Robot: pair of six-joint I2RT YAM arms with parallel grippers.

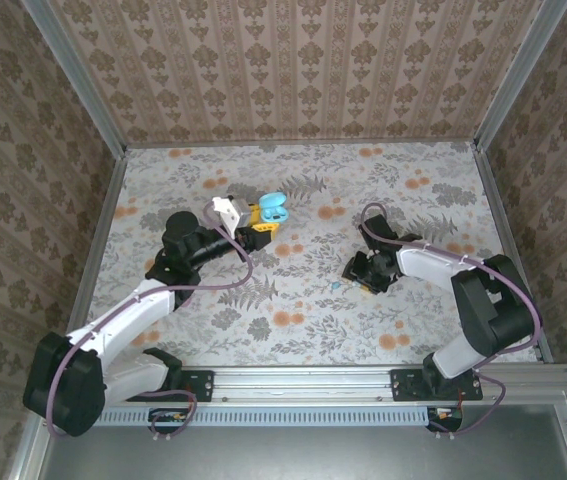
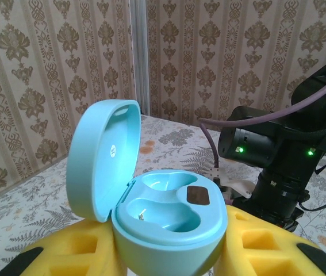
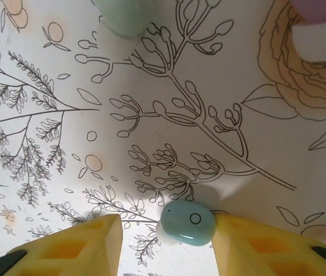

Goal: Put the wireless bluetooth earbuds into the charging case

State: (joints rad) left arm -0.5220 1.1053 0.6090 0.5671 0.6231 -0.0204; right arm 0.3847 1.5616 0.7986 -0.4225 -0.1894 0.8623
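Note:
My left gripper [image 2: 168, 256] is shut on the pale cyan charging case [image 2: 171, 215], its yellow fingers [image 2: 65, 247] pressing on both sides. The lid stands open to the left and both wells look empty. From above, the case [image 1: 273, 208] is held over the table's middle left by the left gripper [image 1: 260, 222]. A pale cyan earbud [image 3: 188, 222] lies on the floral table between the fingers of my right gripper [image 3: 165, 238]. The right finger [image 3: 254, 244] touches it. A gap separates the bud from the left finger [image 3: 85, 244]. The right gripper [image 1: 361, 275] is low over the table at centre right.
A pale green rounded object [image 3: 125, 17] and a lilac and white object [image 3: 323, 26] show at the top edge of the right wrist view. The right arm [image 2: 277, 149] stands close behind the case in the left wrist view. Patterned walls [image 1: 293, 70] enclose the table.

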